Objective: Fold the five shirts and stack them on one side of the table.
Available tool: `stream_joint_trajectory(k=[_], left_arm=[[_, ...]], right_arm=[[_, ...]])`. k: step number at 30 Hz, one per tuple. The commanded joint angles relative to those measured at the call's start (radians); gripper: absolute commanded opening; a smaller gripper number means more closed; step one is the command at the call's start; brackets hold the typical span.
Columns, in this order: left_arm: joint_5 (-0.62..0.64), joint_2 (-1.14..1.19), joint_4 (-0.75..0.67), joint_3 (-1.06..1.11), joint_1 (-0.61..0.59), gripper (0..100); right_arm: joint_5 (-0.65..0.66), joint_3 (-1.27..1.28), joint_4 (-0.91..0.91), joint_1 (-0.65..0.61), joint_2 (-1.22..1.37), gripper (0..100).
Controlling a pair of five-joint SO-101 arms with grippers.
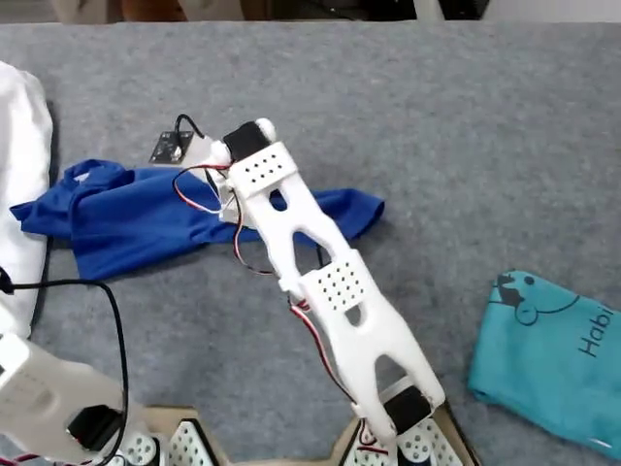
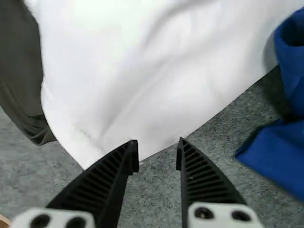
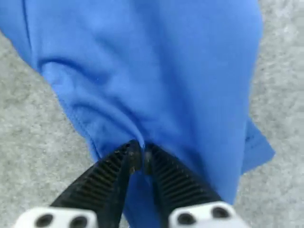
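The right gripper (image 3: 141,154) is pinched narrow on a raised fold of the blue shirt (image 3: 156,71), with the cloth bunched up between the two black ribbed fingers (image 3: 114,173). From there the shirt spreads away over the grey felt table (image 1: 466,126).

In the high view the right arm (image 1: 330,282) runs from the lower middle of the frame diagonally up and left. Its wrist sits over the middle of the blue shirt, which lies crumpled in a long strip across the left-centre of the frame. One end of the strip reaches toward the left edge and the other pokes out to the right of the arm. Red, white and black wires (image 1: 199,189) loop off the wrist above the cloth.

The left gripper (image 2: 156,152) stands part-way open with nothing between its jaws, and grey felt shows through the gap. Its tips are right at the hem of the white shirt (image 2: 156,61); I cannot tell whether they touch it. A dark grey cloth (image 2: 16,85) sticks out from beneath one side of the white shirt, and an edge of the blue shirt lies just beside the other.

In the high view the left arm (image 1: 49,403) is tucked in the lower left corner. The white shirt lies along the left edge, above it. A teal shirt (image 1: 548,349) with a dark printed drawing sits folded at the lower right, well apart from the rest.
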Motion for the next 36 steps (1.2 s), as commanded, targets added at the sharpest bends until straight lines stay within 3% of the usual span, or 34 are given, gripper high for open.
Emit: stream_joint_trajectory(k=[1, 9, 18, 29, 36], left_arm=[[-0.006, -0.097, -0.008, -0.002, 0.026, 15], [-0.009, -0.246, -0.008, 0.091, 0.112, 15], [-0.011, -0.397, -0.124, 0.279, 0.135, 15], [-0.051, -0.432, -0.224, 0.376, 0.138, 15], [-0.048, -0.432, -0.219, 0.377, 0.209, 15]], right_arm=[[-0.026, -0.051, 0.006, 0.050, -0.031, 0.5], [-0.049, -0.042, 0.014, 0.171, -0.217, 0.4], [-0.044, -0.016, 0.017, 0.440, -0.294, 0.4], [0.144, 0.076, 0.012, 0.760, -0.292, 0.4], [0.252, 0.183, 0.014, 0.952, -0.292, 0.4]])
